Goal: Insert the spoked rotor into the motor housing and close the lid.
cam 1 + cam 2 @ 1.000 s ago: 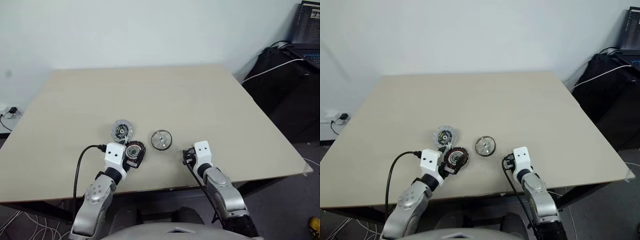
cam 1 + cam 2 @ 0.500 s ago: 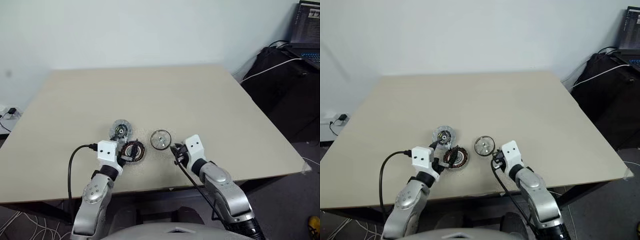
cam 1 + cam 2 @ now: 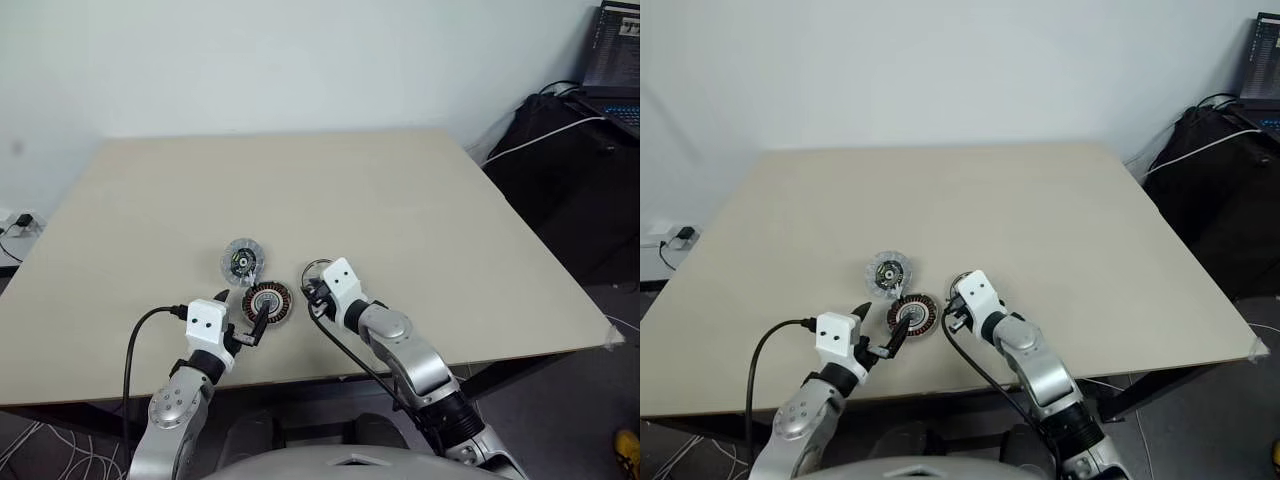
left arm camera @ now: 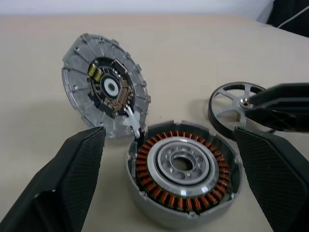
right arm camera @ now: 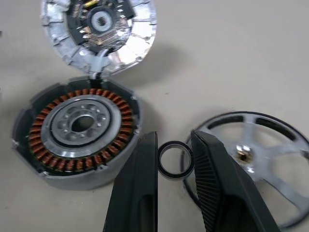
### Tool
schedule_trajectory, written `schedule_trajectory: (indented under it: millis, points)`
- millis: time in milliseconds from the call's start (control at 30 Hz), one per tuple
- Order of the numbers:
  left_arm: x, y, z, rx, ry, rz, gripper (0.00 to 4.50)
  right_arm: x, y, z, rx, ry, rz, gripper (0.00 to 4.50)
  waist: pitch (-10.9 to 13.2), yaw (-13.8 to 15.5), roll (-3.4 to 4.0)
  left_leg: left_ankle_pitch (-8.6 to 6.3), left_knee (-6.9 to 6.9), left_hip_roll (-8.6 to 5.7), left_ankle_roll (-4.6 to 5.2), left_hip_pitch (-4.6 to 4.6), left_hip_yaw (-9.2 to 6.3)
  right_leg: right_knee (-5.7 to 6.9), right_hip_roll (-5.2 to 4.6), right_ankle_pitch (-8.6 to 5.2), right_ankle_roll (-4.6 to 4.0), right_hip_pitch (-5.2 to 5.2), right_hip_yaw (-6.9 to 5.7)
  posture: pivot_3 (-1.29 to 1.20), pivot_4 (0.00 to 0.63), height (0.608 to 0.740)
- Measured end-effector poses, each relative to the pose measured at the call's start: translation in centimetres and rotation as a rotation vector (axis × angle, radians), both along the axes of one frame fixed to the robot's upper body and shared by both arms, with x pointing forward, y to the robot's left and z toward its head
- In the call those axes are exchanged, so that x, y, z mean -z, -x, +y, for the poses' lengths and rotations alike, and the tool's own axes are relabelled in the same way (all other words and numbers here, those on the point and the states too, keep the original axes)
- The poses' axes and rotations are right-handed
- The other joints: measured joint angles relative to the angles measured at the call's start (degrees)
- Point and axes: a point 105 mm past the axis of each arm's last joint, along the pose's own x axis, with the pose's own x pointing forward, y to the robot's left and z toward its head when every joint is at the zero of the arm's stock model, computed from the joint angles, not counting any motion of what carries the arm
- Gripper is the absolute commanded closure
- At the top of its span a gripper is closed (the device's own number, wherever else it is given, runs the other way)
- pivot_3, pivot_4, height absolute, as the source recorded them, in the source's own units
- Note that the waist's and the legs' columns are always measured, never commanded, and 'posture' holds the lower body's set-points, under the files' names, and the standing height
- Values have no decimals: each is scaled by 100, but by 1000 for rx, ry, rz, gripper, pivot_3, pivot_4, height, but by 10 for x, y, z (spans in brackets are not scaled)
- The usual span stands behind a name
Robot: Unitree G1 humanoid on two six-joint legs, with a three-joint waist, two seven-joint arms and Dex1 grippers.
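Right pincer swung in, pinching a small black ring between copper-wound dark housing and silver spoked rotor. Left pincer backed off, spread, housing ahead. Rotor uninserted.

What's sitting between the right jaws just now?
A small black ring, held between the right gripper's jaws beside the spoked rotor, seen in the right wrist view.
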Motion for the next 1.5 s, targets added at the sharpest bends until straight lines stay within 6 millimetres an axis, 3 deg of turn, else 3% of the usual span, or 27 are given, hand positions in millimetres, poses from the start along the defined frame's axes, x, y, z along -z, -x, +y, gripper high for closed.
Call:
schedule_trajectory:
  millis: [133, 233, 600, 633, 1500]
  points:
    - [3, 4, 2, 19, -11, 16, 0, 0, -1, 13, -59, 9, -18, 3816, 0, -16, 1, 0, -3, 1, -1, 1, 0, 1, 0, 0, 0, -2, -1, 0, 0, 740]
    - [7, 11, 3, 49, -17, 41, 592, -1, -1, 24, -100, 10, -26, 3828, 0, -39, 2, 1, -4, 4, -2, 1, 1, 2, -1, 1, -1, -3, 0, 0, 0, 740]
    - [12, 19, 4, 87, -28, 69, 4268, 0, 3, 52, -215, 9, -30, 3828, 0, -51, 2, 4, -16, 5, -8, 1, 5, 1, -4, 5, -9, -8, 2, 0, 0, 740]
    - [12, 20, 4, 86, -28, 70, 4447, 1, 4, 54, -224, 13, -28, 3828, 0, -49, 2, 4, -17, 5, -9, 1, 5, 1, -4, 5, -10, -9, 1, 0, 0, 740]
    - [12, 20, 2, 56, -32, 68, 4447, 14, 3, 70, -271, 19, 14, 3828, -1, -61, 2, 5, -26, 5, -12, 0, 17, 3, -1, 13, -22, -18, 6, 0, 0, 740]
